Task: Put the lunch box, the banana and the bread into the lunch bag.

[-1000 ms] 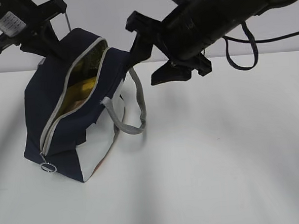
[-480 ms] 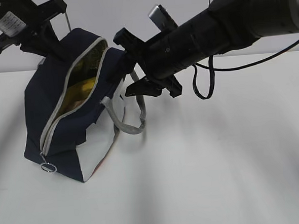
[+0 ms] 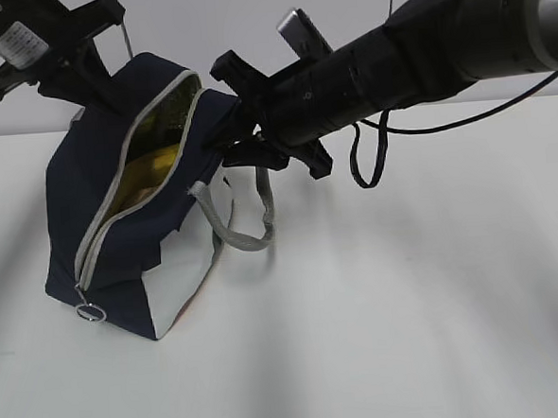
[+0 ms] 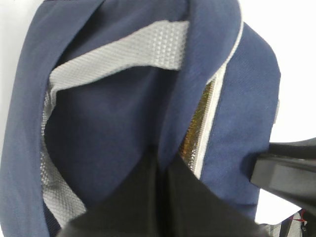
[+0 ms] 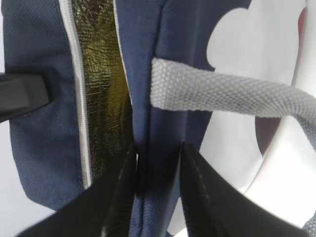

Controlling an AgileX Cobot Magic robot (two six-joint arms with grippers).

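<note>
The navy lunch bag stands on the white table with its zipper open and gold lining showing. The yellow banana shows inside, with a tan patch under it that may be the bread. The lunch box is hidden. My left gripper is shut on the bag's far rim; the left wrist view shows a fabric fold pinched in that gripper. My right gripper is on the near rim by the handle. In the right wrist view, navy fabric fills the gap of this gripper.
A grey strap handle loops down the bag's white side. The zipper's ring pull hangs at the bag's front low corner. A black cable dangles under the right arm. Bare white table lies right of the bag.
My right gripper has moved left from above the table to the bag's near rim, and its jaws have narrowed onto the fabric. The left gripper and bag have stayed put.
</note>
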